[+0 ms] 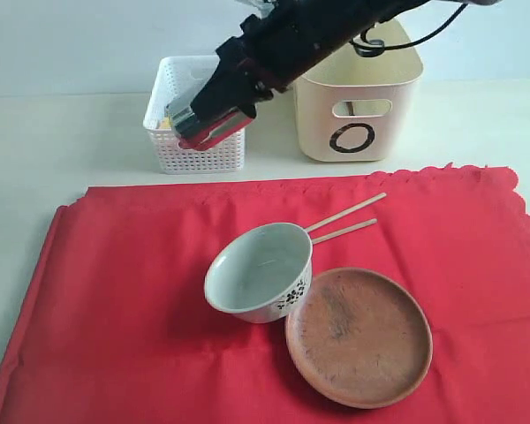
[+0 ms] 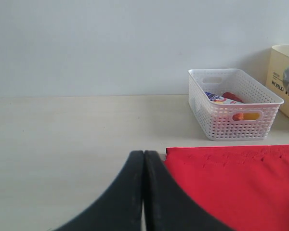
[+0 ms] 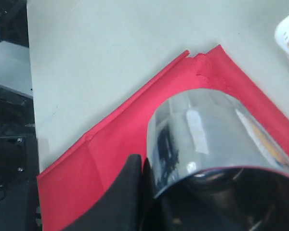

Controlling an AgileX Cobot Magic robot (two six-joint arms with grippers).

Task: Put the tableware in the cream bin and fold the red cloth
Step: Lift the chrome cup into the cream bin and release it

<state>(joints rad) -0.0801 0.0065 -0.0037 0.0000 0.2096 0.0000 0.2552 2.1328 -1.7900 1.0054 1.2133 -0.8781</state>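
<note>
gripping the steel cup (image 3: 207,134), your r end effector (image 1: 214,126) hangs at 11 o'clock from the bowl (image 1: 259,272), not yet over the cream bin (image 1: 362,97) at 1 o'clock. bowl, plate (image 1: 359,336) & chopsticks (image 1: 344,221) lie on the red cloth (image 1: 124,265), which is unfolded. l end effector (image 2: 144,192) closed, empty. worktop (image 1: 62,141) pale, plain wall (image 2: 86,43) behind.

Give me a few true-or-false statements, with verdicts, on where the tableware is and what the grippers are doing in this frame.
1. The right gripper holds the steel cup. True.
2. The bowl sits inside the cream bin. False: it stands on the red cloth, beside the plate.
3. The left gripper is open. False: its fingers are pressed together, holding nothing.
4. The chopsticks lie on the red cloth. True.
</note>
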